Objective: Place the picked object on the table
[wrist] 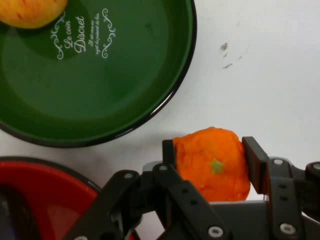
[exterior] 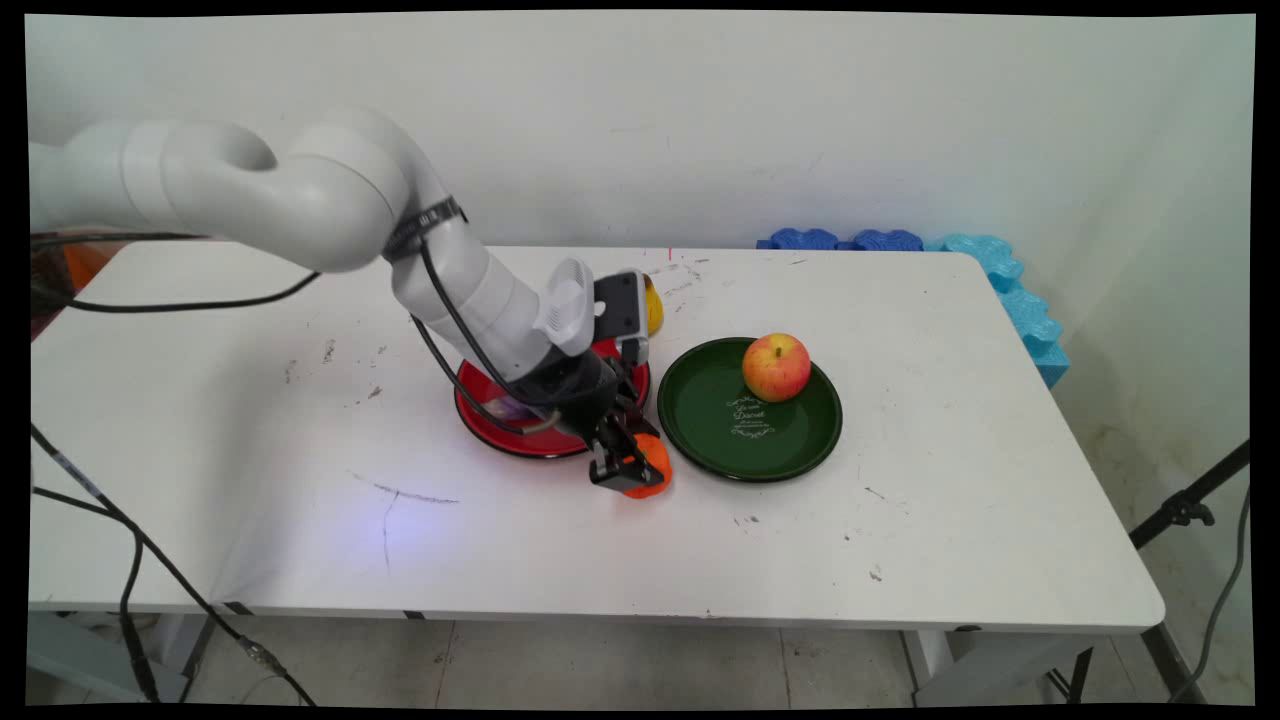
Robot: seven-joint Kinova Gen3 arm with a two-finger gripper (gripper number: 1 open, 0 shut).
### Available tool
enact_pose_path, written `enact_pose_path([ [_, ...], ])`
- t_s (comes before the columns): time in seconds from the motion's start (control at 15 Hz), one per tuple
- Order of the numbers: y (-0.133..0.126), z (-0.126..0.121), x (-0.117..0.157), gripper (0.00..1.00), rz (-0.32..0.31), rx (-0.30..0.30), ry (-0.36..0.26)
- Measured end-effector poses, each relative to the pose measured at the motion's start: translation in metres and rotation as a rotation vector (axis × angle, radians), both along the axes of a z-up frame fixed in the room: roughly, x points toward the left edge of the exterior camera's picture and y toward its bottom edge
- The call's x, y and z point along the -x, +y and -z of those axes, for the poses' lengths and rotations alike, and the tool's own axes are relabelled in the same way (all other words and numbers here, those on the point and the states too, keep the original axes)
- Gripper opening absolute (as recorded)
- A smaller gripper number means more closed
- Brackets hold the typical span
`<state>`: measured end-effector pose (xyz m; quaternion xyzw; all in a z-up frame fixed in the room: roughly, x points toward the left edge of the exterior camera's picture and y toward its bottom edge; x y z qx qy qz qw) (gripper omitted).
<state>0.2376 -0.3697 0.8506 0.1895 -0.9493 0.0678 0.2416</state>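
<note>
The pincer [exterior: 632,468] is above the table [exterior: 250,480] with both fingers [wrist: 254,162] pressed on the sides of an orange [wrist: 214,162], so it is closed on the fruit. The orange is held in the air above the bare table, over the gap between the red plate [exterior: 480,420] and the green plate [exterior: 700,440], near both rims but touching neither as far as the hand view shows. The pads meet the orange at about its widest part, with the small green stem mark facing the camera, which looks like a centred hold. To do this step well, I judge that the grip should stay firm but not crushing, since the skin looks soft and lumpy. Any further lift should go straight up before any sideways travel, because the green plate's raised rim is close. An apple [exterior: 776,366] lies on the far right part of the green plate, leaving its near and left parts bare. Something dark lies in the red plate under the arm, and a yellow thing [exterior: 653,305] shows behind the wrist; neither can be made out.
</note>
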Motion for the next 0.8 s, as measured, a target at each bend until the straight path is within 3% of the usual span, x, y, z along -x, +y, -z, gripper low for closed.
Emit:
enact_pose_path([
  [0.53, -0.011, 0.031, 0.002, 0.00, -0.006, 0.009, 0.032],
  [0.6, -0.011, 0.033, 0.002, 1.00, -0.005, 0.011, 0.034],
  [0.8, -0.013, 0.033, 0.002, 1.00, -0.004, 0.019, 0.044],
])
